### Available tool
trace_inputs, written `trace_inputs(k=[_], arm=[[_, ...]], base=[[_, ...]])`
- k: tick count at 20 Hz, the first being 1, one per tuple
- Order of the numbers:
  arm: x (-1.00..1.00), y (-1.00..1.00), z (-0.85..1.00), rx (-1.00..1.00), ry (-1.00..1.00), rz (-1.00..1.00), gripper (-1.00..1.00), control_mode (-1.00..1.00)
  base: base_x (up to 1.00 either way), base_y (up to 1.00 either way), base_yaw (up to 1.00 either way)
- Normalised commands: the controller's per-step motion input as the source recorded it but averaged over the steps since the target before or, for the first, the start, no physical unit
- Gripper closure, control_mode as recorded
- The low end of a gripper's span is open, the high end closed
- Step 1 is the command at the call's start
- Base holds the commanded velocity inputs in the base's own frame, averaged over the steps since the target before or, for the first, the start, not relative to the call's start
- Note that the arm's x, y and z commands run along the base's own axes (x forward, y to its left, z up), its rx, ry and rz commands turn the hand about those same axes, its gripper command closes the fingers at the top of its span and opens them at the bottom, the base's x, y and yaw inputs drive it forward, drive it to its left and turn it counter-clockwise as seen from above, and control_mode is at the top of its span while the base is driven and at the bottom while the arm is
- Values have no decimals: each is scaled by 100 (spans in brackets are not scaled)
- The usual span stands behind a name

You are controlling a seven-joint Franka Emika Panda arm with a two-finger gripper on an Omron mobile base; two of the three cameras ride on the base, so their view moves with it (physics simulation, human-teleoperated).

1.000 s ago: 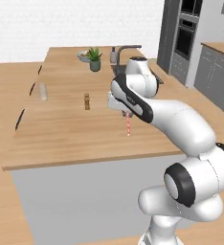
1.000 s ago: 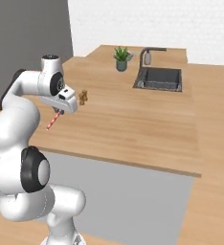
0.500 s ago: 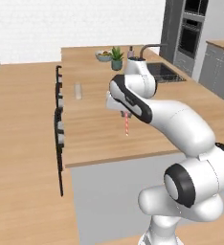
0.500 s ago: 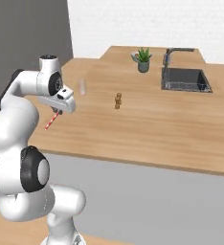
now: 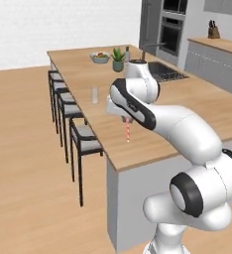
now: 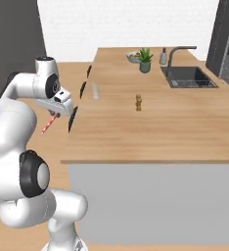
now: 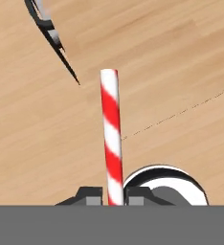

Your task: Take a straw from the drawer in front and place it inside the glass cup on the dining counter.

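One straw (image 7: 111, 139) hung pinched in your tool (image 7: 115, 197) at the left base view's centre; you needed it upright to reach the glass cup (image 5: 94, 95) on the bench (image 5: 187, 106), upper left.

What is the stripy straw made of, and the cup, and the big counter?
The straw, held in the gripper, looks like matte paper or plastic: red and white spiral stripes, no shine. The glass cup looks like clear glass or plastic; you can see through it. The dining counter looks like smooth light wood, with faint grain lines.
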Motion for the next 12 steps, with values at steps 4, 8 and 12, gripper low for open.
trace_inputs(k=[4,8,12], arm=[[0,0,0,0,0,0,100,100],[0,0,0,0,0,0,100,100],[0,0,0,0,0,0,100,100]], base=[[31,100,-49],[36,100,-54],[22,100,-56]])
